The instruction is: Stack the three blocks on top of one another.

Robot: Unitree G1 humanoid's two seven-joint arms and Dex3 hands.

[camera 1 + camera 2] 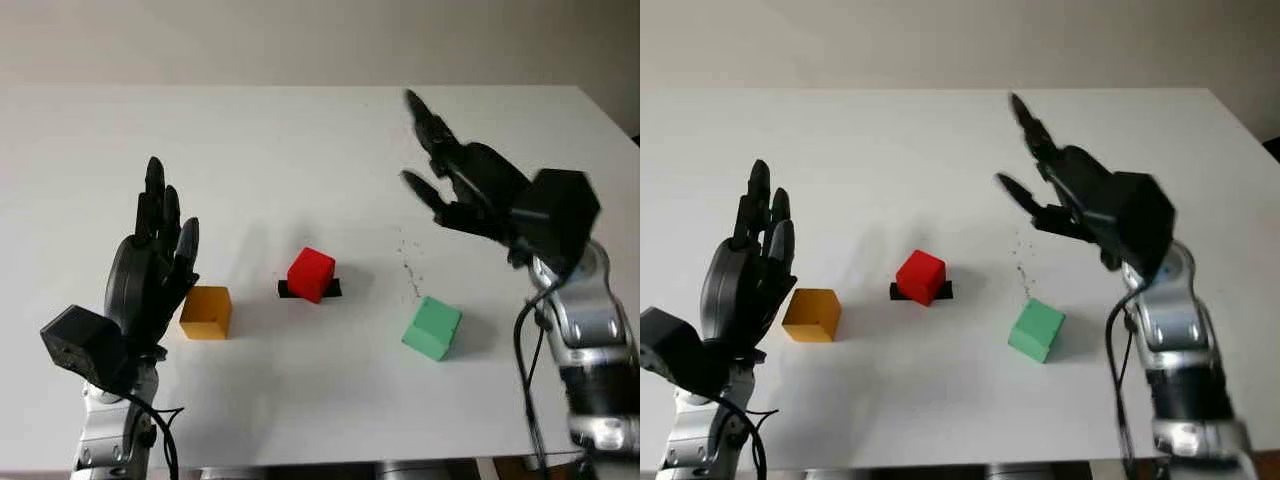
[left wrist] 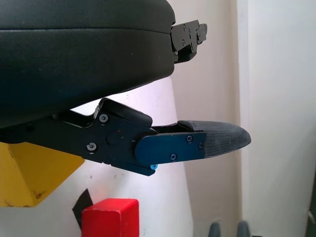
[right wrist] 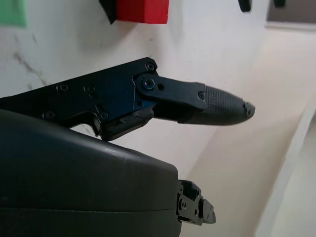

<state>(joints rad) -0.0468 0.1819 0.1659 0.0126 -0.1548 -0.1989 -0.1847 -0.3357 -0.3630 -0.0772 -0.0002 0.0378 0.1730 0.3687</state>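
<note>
1. The broad white matte table [image 1: 300,140] takes up nearly the whole scene. Its far edge runs below a pale wall, its right edge slants down past the right arm, and its near edge crosses just above the bottom of the picture. Wide bare surface lies beyond all three blocks and between the two hands.

2. The right black three-finger hand [image 1: 455,185] hangs raised over the right part of the table, holding nothing, fingers extended and uncurled toward the far edge. A faint trail of dark specks [image 1: 408,262] marks the table below its fingertips.

3. The left black three-finger hand [image 1: 155,255] stands upright near the left front, also empty, fingers straight and pointing to the far edge.

4. The green cube-shaped block [image 1: 433,327] sits on the table, nearer the front edge than the right fingers and well apart from them, turned a little askew. Bare table surrounds it.

5. The yellow-orange cube-shaped block [image 1: 206,312] sits just beside the left hand, on its inner side, below the fingertips; whether they touch cannot be told.

6. The red cube-shaped block [image 1: 311,274] stands between the other two, separate from both, cornerwise, and rests on a small flat black patch [image 1: 332,289] that shows on either side.

7. No block is stacked; all three sit singly.
</note>
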